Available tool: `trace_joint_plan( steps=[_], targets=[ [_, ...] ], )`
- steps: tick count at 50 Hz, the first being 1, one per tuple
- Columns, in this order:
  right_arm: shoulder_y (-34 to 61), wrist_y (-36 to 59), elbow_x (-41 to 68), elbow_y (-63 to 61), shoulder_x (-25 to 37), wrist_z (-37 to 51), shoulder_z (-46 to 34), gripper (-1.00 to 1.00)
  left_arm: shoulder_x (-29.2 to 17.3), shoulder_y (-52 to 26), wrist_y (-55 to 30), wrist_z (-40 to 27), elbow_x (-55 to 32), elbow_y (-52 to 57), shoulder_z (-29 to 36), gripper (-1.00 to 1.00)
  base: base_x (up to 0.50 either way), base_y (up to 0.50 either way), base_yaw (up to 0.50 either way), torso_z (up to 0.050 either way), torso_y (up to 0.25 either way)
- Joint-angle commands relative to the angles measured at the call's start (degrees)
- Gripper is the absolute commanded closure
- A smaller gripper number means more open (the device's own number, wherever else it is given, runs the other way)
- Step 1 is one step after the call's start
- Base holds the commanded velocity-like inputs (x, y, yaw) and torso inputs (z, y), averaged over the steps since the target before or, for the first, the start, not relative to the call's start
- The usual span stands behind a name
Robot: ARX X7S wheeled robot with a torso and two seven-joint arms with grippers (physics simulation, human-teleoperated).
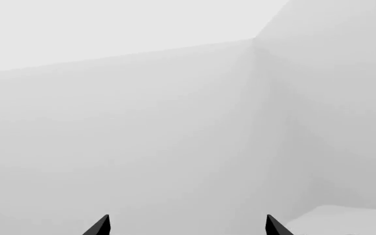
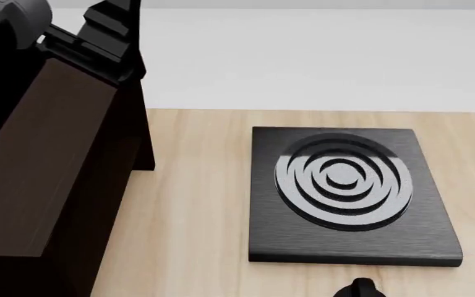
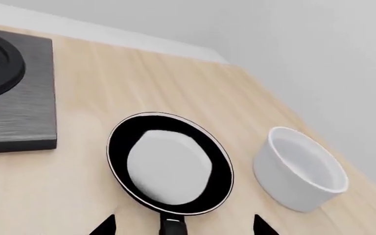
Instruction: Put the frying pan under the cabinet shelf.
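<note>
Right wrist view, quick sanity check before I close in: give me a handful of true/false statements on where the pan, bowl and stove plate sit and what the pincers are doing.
1. The frying pan lies on the wooden table, apart from the stove plate. True.
2. The white bowl sits inside the pan. False: it stands on the table beside the pan, not touching it.
3. The right pincer is open, its tips on either side of the pan's handle. True.
4. The pan already rests on the stove plate's rings. False: in the head view the plate is bare.
5. The left pincer holds the pan. False: it is open, facing only a pale wall.
6. The cabinet shelf stands at the plate's left. True.
</note>
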Motion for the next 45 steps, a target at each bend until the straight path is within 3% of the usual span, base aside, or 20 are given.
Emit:
trace_joint_plan(
  steps=[1, 25, 45],
  targets=[
    [0.81, -3.24, -0.67, 4.55, -1.57, -1.35, -0.63, -1.00, 0.04, -0.51, -0.02, -0.05, -0.03, -0.43, 0.73, -1.00, 0.00, 0.00, 0.00, 0.000, 0.000],
    [1.90, -12.52, -1.84, 16.53, -5.68, -5.82, -0.24, -1.00, 1.00, -3.03, -1.93, -0.89, -0.18, -0.35, 2.90, -1.00, 0.00, 0.00, 0.00, 0.000, 0.000],
    [7.78, -17.56, -3.67, 28.22, -7.70, -9.64, -4.59, -1.00, 1.40, -4.28, -2.47, -1.36, -0.27, -0.63, 4.25, -1.00, 0.00, 0.00, 0.00, 0.000, 0.000]
  ],
)
